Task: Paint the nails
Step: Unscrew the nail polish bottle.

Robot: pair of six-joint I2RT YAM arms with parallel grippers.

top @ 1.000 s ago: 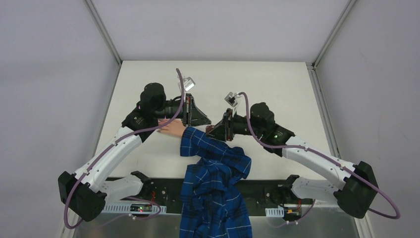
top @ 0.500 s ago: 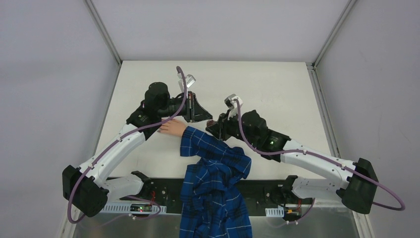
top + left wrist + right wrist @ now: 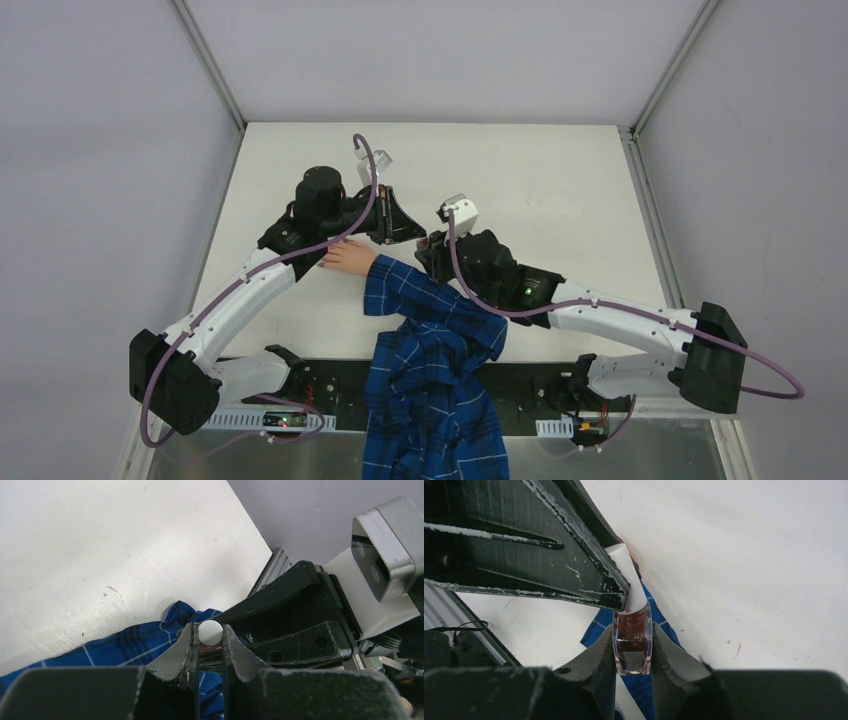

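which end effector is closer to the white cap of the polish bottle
Left. The left end effector is shut on the white cap itself; the right end effector is shut on the glass body of the bottle, just below the cap.

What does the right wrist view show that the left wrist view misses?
Right wrist only: the polish bottle, its glass body dark red inside, clamped in the right gripper. Left wrist only: the right arm's wrist camera, and the white cap seen end-on. Both: that cap pinched by the left gripper, the plaid sleeve, the table.
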